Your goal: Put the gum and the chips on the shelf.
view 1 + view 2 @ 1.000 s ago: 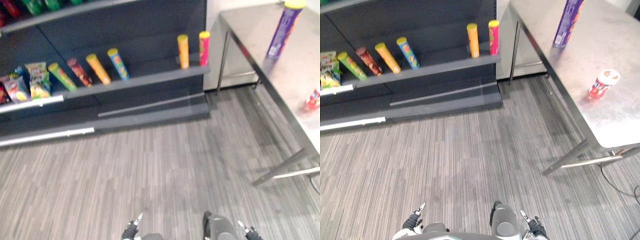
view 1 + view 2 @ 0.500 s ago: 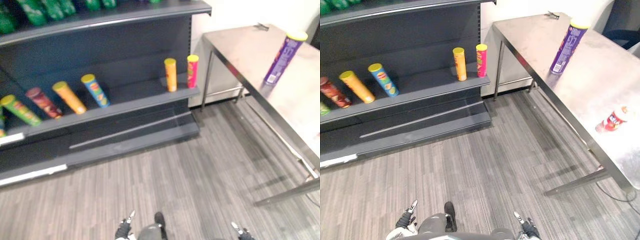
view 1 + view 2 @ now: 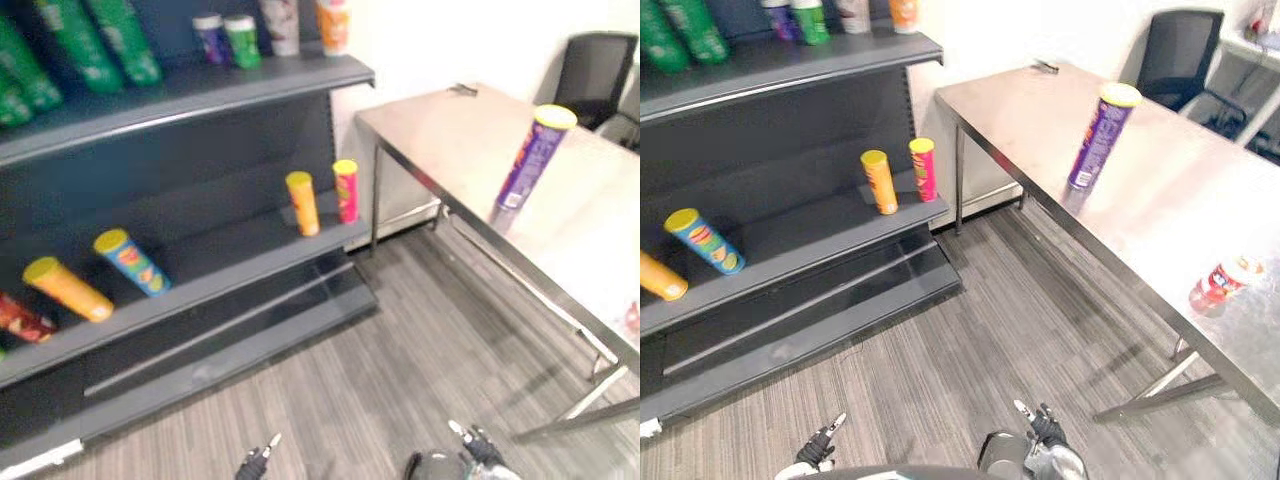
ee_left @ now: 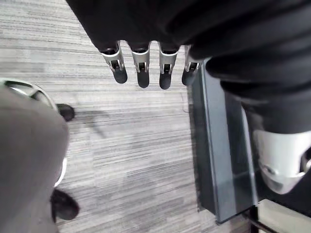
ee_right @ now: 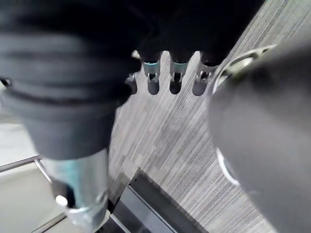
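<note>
A tall purple chips tube (image 3: 1098,136) with a yellow lid stands upright on the steel table (image 3: 1160,215) at the right. The gum, a small red and white container (image 3: 1224,284), lies nearer the table's front edge. The dark grey shelf (image 3: 790,255) stands to the left. Both hands hang low over the striped floor, away from the table and shelf. My left hand (image 4: 141,68) is open with straight fingers and holds nothing. My right hand (image 5: 176,77) is open too, with nothing in it.
On the shelf's middle board an orange tube (image 3: 878,182) and a pink tube (image 3: 924,170) stand upright, and a blue tube (image 3: 702,240) stands upright too. Green bottles (image 3: 680,30) and small cans (image 3: 810,20) fill the upper board. A black chair (image 3: 1175,55) stands behind the table.
The whole picture has shifted: the camera has turned up and to the right, bringing the upper shelf board, more table and the chair into view. The chips and gum have not moved.
</note>
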